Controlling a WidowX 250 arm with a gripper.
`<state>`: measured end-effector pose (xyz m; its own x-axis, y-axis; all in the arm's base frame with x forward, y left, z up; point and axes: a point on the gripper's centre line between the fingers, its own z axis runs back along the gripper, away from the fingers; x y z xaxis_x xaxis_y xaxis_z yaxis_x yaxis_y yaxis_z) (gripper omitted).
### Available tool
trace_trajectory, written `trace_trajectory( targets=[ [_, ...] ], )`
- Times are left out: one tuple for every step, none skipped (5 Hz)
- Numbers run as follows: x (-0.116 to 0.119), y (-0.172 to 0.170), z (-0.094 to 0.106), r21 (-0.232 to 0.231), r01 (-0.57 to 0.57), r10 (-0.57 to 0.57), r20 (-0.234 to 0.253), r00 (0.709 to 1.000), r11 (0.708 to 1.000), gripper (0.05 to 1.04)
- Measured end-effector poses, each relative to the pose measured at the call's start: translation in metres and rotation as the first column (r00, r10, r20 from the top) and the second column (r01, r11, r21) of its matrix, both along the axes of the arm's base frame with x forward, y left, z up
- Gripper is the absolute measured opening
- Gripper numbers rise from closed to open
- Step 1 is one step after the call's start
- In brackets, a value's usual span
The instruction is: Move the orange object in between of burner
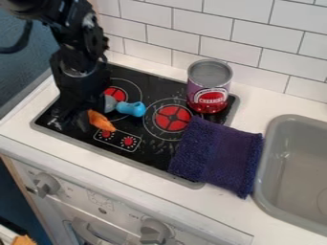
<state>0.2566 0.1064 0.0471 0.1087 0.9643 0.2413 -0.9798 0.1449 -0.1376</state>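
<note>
Your end effector [71, 121] merges with the black stovetop [150, 154]; you can't tell its grip. One orange object [101, 120] lies at seven o'clock from the left of two burners [115, 92]. At three o'clock, one sink [278, 143] is cut off.

At the one stove top [150, 152]: two burners [172, 118], one can [209, 86], one cloth [217, 155], one blue thing [132, 109], one orange thing [100, 121]; beside it, one sink [300, 162]; below it, two knobs [46, 184].
</note>
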Motion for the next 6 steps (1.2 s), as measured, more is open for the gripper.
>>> trace_trajectory(
  targets=[
    [0.001, 0.007, 0.015, 0.011, 0.131, -0.131, 0.032, 0.991, 0.991, 0.369],
    [0.002, 0.015, 0.029, 0.017, 0.273, -0.274, 0.087, 0.958, 0.962, 0.369],
    [0.01, 0.006, 0.047, 0.095, 0.5, -0.509, 0.138, 0.85, 0.861, 0.369],
    [0.006, -0.014, 0.047, 0.153, 0.694, -0.711, 0.131, 0.691, 0.703, 0.369],
    [0.002, -0.04, 0.04, 0.184, 0.828, -0.849, 0.113, 0.517, 0.529, 0.369],
    [0.003, -0.056, 0.032, 0.197, 0.868, -0.89, 0.063, 0.452, 0.456, 0.369]
  ],
)
